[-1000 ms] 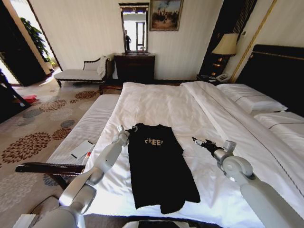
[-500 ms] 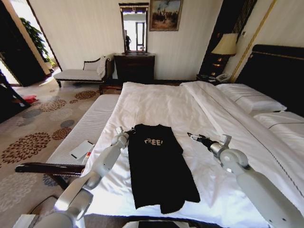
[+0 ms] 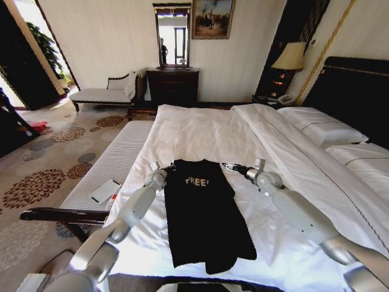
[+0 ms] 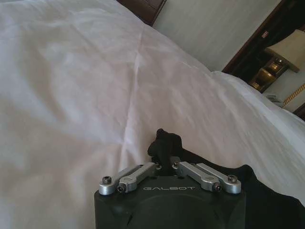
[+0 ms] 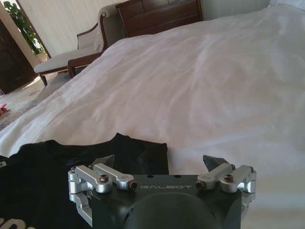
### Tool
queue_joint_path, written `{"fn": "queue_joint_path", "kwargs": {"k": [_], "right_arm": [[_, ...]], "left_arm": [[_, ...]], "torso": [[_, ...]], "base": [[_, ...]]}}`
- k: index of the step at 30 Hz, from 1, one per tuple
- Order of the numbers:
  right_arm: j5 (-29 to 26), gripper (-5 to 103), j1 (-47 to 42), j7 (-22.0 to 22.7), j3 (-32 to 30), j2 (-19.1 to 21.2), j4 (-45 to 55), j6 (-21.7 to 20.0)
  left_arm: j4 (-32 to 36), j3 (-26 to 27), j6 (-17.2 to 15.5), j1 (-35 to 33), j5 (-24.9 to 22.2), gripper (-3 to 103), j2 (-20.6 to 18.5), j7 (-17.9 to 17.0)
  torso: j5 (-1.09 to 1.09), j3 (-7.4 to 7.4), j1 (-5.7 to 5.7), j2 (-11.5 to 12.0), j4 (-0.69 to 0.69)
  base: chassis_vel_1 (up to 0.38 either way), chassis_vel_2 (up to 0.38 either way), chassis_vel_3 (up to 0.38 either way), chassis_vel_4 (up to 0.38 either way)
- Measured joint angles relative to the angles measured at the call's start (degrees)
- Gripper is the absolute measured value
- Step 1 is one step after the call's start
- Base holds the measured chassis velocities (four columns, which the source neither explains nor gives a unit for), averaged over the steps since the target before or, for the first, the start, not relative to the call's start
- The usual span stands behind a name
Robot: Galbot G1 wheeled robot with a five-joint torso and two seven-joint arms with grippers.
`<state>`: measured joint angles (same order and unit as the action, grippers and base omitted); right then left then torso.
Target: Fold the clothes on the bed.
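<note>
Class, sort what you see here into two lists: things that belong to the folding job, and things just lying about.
Job: black T-shirt; bed; left gripper, shut on the shirt's corner; right gripper, open at the other corner.

Lying about: pillows; bench; lamp; chaise.

Black short-sleeved T-shirt [image 3: 203, 216]: lying flat, front up, pale "FREE" on chest, collar toward far end of bed, hem near the foot edge. Slightly skewed, lower right corner flared out. One shoulder corner bunched up off the sheet. Bed [image 3: 200, 131]: white sheets, white pillows at right, dark headboard.
</note>
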<state>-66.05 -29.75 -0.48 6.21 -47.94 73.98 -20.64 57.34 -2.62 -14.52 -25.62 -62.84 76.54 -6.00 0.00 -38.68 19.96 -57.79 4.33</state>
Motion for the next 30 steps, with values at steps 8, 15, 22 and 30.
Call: {"fn": "queue_joint_path", "kwargs": {"k": [8,15,22,30], "right_arm": [[3.14,100,5.00,-1.79,4.46,-4.34,-11.69,2.19],[4.22,100,8.26,-2.91,6.26,-6.82,-17.38,3.46],[1.27,100,9.53,-2.69,6.38,-8.14,-16.99,3.70],[2.14,100,10.61,-3.90,7.20,-10.02,-19.45,3.70]], "left_arm": [[-0.80,-0.27,0.18,0.36,0.09,3,0.49,0.52],[-1.29,-0.65,0.24,0.53,0.13,2,1.21,1.15],[-0.61,-0.60,0.29,0.00,0.17,2,1.48,1.17],[-0.40,-0.65,0.27,0.12,-0.27,2,0.86,1.00]], "torso": [[0.00,0.00,0.00,0.00,-0.03],[0.00,0.01,-0.01,0.00,-0.01],[0.00,0.01,0.00,0.00,-0.03],[0.00,0.01,-0.01,-0.01,-0.03]], "base": [[0.000,0.000,0.000,0.000],[0.000,0.000,0.000,0.000],[0.000,0.000,0.000,0.000],[0.000,0.000,0.000,0.000]]}}
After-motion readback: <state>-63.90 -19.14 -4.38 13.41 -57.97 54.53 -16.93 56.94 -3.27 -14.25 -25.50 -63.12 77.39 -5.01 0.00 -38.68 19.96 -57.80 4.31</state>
